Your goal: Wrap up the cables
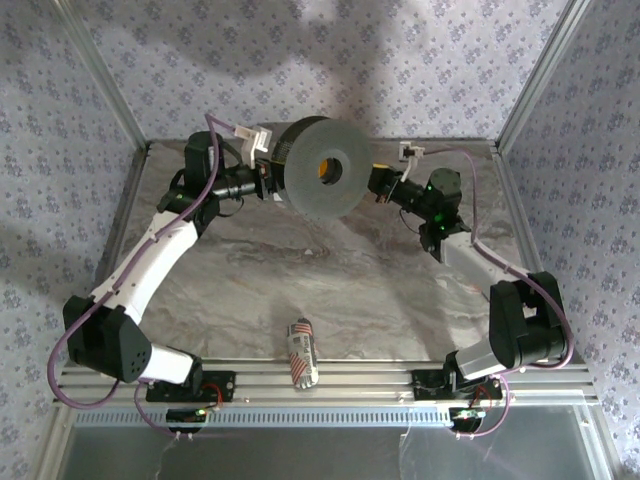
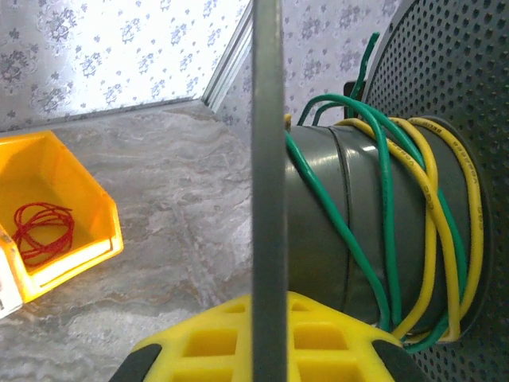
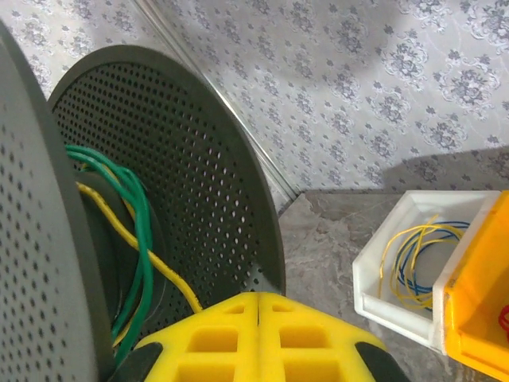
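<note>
Left hand (image 2: pixel 266 342) is clamped on the thin rim of the spool (image 2: pixel 266 119). Right hand (image 3: pixel 258 306) is pressed closed just where the yellow cable (image 3: pixel 171 274) comes down; whether it pinches the cable I cannot tell. That cable winds around the spool's core beside a green cable (image 2: pixel 387 239). At lower left of the left wrist view, a red cable (image 2: pixel 44 231) lies coiled in a yellow bin (image 2: pixel 95 215) on the tabletop (image 2: pixel 175 183).

Left arm (image 1: pixel 150 255) and right arm (image 1: pixel 475 265): white links, black joint housings, purple leads (image 1: pixel 214 165) looped alongside; green light (image 1: pixel 437 207) on the right wrist; gripper fingers (image 2: pixel 207 338) yellow, moulded with square recesses, black at the outer corners
</note>
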